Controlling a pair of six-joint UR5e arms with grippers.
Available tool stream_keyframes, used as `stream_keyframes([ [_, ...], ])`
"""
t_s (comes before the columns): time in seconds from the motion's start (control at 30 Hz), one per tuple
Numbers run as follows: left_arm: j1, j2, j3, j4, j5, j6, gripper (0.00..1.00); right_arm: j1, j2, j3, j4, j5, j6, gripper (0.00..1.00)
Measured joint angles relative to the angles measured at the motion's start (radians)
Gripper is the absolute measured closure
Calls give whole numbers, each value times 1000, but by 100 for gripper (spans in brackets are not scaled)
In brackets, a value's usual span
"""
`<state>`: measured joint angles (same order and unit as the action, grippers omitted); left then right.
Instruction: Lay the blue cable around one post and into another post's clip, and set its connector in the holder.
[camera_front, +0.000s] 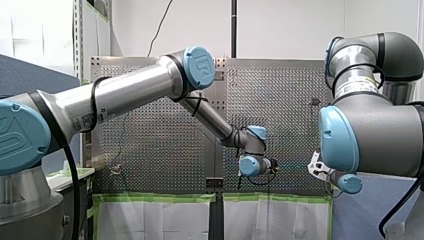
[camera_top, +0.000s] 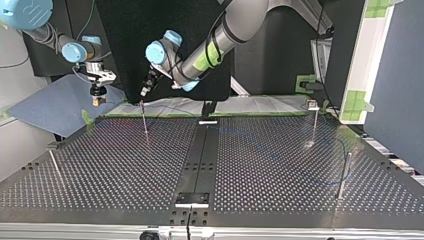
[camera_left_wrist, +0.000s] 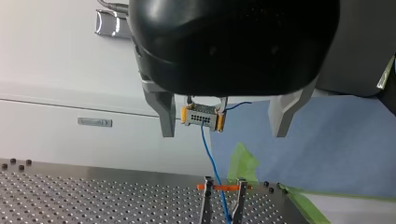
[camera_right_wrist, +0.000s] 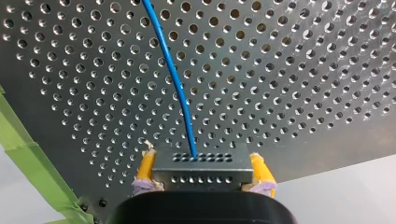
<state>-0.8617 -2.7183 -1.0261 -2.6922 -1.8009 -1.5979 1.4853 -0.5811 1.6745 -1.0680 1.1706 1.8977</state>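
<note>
Right wrist view: our right claw (camera_right_wrist: 201, 161) is clamped on the connector (camera_right_wrist: 201, 170), with its yellow pads (camera_right_wrist: 146, 167) pressed to both short sides. The cable (camera_right_wrist: 175, 84) leaves the connector's upper face and curves away over the counter (camera_right_wrist: 303, 70). Green tape (camera_right_wrist: 32, 163) runs along the counter's edge beside the claw.

From the left wrist view, our left claw (camera_left_wrist: 223, 133) is spread wide and grips nothing; its metal fingers (camera_left_wrist: 164, 114) stand well apart. Ahead of them and lower stands a post (camera_left_wrist: 223, 203) with two prongs joined by an orange clip (camera_left_wrist: 223, 187). The cable passes between the prongs there, but we cannot tell whether the clip grips it. Farther off, seen between the fingers, the right claw holds the connector in the air, and the cable hangs from it down to the post. Behind lies a blue mat (camera_left_wrist: 336, 149).

Seen from the top view, thin posts stand near the counter's near corners, and another stands toward its far right. The cable shows only faintly across the right half. At the far edge, left of the middle, our left claw hangs just above the post. Our right claw is farther left, past the counter's edge and over the mat.
</note>
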Motion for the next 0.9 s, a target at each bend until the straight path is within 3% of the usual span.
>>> stream_keyframes([
  [0.37, 6, 0, 0, -41, -74, -39, 0, 0, 1, 0, -1, 0, -1, 100],
  [0.9, 9, 0, -1, -43, -77, -52, 0, 2, 2, 0, -3, 0, -3, 100],
])
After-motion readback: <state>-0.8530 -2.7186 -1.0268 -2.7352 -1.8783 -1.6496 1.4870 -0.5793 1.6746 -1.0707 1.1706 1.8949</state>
